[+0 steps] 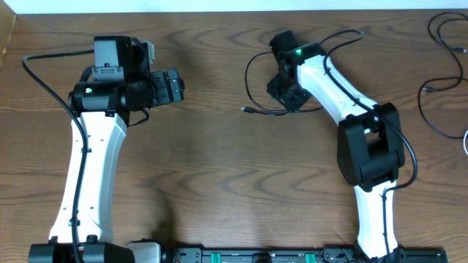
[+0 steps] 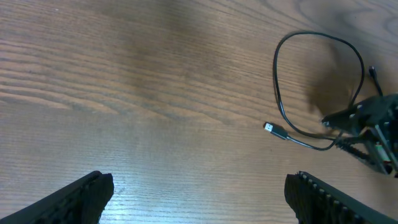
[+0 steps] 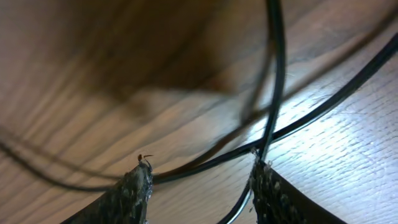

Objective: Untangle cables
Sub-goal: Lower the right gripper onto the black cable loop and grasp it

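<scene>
A black cable (image 1: 247, 73) lies looped at the upper centre of the wooden table (image 1: 219, 168), with its plug (image 2: 273, 129) pointing left. Part of the loop is hidden beneath the right gripper (image 1: 285, 93). In the right wrist view, blurred strands cross between the parted fingers (image 3: 134, 190), which are not clamped. More cables (image 1: 462, 66) are cut off at the upper right edge. The left gripper (image 2: 199, 186), at the upper left, is spread wide and holds nothing. A green light (image 1: 298, 52) glows on the right arm.
</scene>
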### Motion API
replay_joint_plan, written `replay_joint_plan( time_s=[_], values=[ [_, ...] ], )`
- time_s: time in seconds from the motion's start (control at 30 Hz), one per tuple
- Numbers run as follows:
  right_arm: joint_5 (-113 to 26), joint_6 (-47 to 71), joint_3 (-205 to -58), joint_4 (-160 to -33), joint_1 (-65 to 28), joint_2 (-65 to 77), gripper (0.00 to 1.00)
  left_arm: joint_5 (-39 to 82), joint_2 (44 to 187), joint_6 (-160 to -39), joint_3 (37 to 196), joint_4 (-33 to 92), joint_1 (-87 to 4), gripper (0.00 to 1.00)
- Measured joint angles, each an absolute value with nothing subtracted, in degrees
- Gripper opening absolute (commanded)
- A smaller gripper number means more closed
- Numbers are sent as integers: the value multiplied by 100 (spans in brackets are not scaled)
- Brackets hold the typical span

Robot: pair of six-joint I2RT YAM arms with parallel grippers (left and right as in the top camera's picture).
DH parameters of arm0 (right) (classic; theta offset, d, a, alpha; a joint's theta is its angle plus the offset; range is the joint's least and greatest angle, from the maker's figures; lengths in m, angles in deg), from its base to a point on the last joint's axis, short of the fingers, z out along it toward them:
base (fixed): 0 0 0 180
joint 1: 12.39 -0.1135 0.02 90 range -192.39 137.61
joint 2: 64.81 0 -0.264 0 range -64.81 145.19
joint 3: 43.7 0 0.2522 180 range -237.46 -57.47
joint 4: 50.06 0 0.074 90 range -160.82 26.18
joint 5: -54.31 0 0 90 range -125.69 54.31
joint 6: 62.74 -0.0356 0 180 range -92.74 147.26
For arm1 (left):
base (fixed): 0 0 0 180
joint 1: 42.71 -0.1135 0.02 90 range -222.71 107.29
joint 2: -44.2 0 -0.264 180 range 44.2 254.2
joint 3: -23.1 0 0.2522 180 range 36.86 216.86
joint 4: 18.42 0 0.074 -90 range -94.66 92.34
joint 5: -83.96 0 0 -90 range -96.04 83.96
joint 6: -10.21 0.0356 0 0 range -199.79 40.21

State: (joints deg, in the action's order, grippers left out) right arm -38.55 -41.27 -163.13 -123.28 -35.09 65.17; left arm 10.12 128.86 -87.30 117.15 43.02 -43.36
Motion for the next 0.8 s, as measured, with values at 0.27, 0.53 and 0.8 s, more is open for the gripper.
replay_joint_plan(
  time_s=[0.27,0.53,0.8],
  values=[
    [-3712,-4142,-16302,-12544,-3506,6661,50,1012,12886,-8730,11715,4302,-4336,93],
    [-3428,-4140,-16302,-12616,-3506,6663,51,1012,12886,-8730,11715,4302,-4336,93],
    [-3236,-4142,-16322,-12573,-3506,6845,41,1012,12886,-8730,11715,4302,-4336,93]
  ],
)
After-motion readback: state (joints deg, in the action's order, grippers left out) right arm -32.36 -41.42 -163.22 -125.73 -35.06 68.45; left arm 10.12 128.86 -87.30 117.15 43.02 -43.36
